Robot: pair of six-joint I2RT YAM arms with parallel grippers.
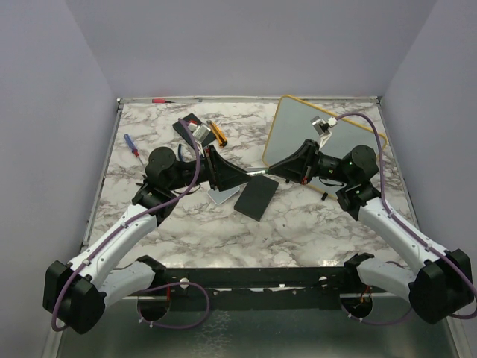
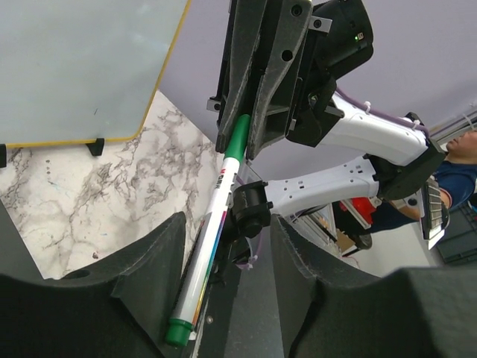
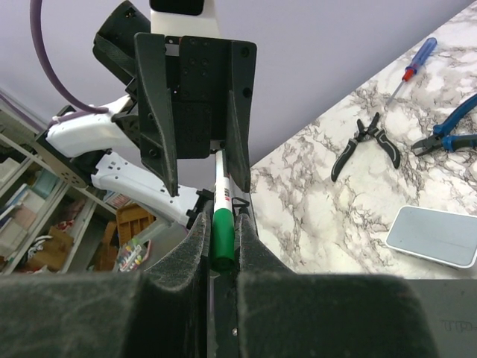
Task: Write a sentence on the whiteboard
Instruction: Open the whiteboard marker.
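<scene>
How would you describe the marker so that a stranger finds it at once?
At the middle of the marble table, the left gripper and right gripper face each other. The marker spans between them: a slim white barrel with green ends, the only thing a gripper holds.

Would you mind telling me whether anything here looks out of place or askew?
Yes: the whiteboard, far right, sits skewed to the table's edges, and it looks blank. Otherwise only the marker is unusual, held mid-air: right jaws shut on its green end, left jaws open around the barrel.
</scene>
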